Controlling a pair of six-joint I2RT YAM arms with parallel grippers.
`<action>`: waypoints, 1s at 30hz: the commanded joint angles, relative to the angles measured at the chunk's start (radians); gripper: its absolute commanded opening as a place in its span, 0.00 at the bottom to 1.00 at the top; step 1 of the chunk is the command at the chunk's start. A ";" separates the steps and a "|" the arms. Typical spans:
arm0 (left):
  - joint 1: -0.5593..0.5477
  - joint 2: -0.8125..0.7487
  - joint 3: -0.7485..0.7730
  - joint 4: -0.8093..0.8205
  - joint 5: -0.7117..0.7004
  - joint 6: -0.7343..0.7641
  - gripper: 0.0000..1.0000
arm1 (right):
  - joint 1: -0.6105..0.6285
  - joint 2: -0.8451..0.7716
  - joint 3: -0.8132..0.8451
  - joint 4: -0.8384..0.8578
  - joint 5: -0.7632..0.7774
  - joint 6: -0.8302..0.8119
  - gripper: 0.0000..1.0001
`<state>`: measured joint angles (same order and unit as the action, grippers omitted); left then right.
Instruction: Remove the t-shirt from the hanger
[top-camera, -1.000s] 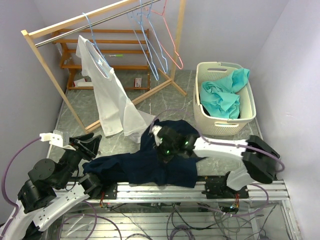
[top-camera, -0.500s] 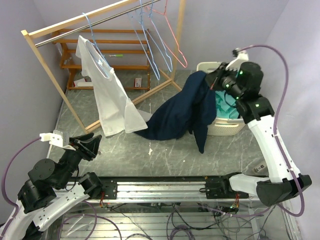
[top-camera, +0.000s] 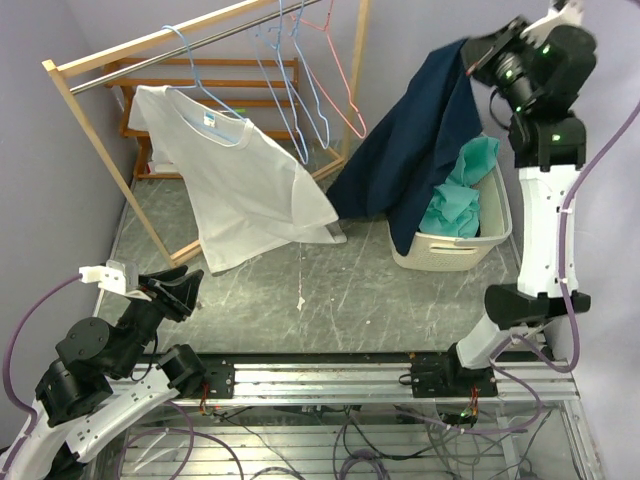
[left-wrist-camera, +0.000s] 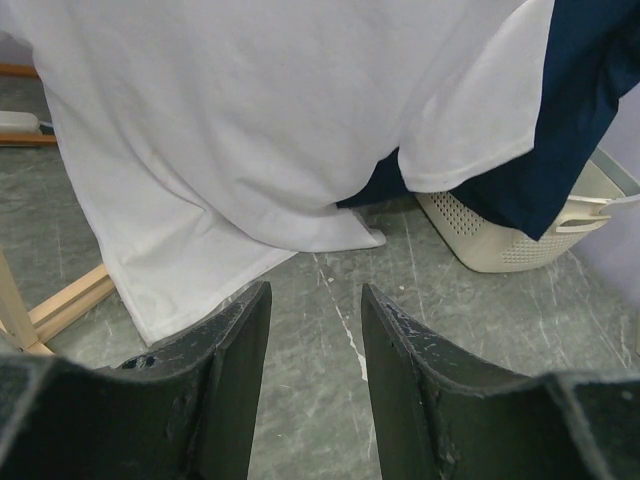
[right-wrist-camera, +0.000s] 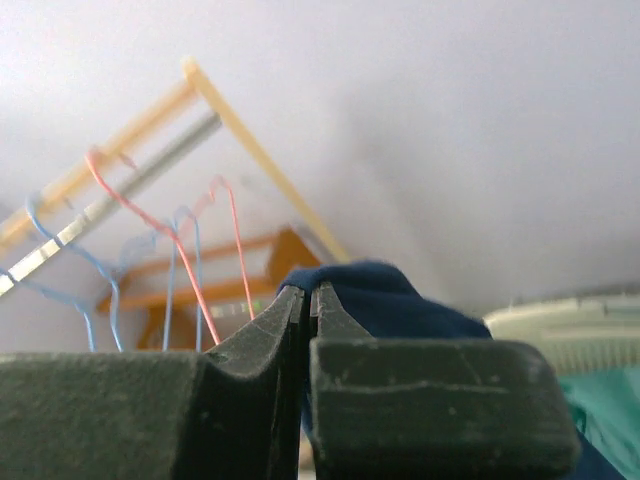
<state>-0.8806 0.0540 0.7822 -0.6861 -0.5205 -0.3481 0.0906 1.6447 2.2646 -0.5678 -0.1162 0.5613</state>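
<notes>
A white t-shirt (top-camera: 240, 180) hangs on a light blue hanger (top-camera: 198, 88) on the rack's metal rail (top-camera: 200, 45), its hem flared out to the right. It fills the top of the left wrist view (left-wrist-camera: 250, 120). My left gripper (top-camera: 185, 285) is open and empty, low at the near left, with bare floor between its fingers (left-wrist-camera: 315, 300). My right gripper (top-camera: 482, 55) is raised high at the far right and shut on a navy t-shirt (top-camera: 420, 150), which hangs down over the basket. The pinched navy fold shows in the right wrist view (right-wrist-camera: 400, 295) at my right gripper (right-wrist-camera: 308, 295).
A white laundry basket (top-camera: 500, 225) at the right holds teal clothes (top-camera: 455, 200). Several empty blue and red hangers (top-camera: 320, 90) hang on the wooden rack (top-camera: 100, 150). A wooden shelf (top-camera: 230, 100) stands behind the rack. The floor is grey marble.
My right arm has lifted the navy t-shirt from the near floor up and right, to high above the basket. The white t-shirt has swung and spread rightward. The left arm has not moved.
</notes>
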 joint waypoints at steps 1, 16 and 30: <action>-0.002 -0.015 0.000 0.008 -0.013 0.001 0.52 | -0.039 0.069 0.259 0.022 0.097 0.044 0.00; -0.004 -0.007 0.000 0.010 -0.006 0.008 0.53 | -0.074 -0.114 0.256 0.367 0.628 -0.191 0.00; -0.003 -0.018 0.000 0.007 -0.013 0.004 0.52 | -0.074 -0.057 -0.236 0.154 0.375 -0.199 0.00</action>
<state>-0.8810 0.0509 0.7822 -0.6861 -0.5201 -0.3477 0.0204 1.4956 2.1056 -0.3275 0.4068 0.3553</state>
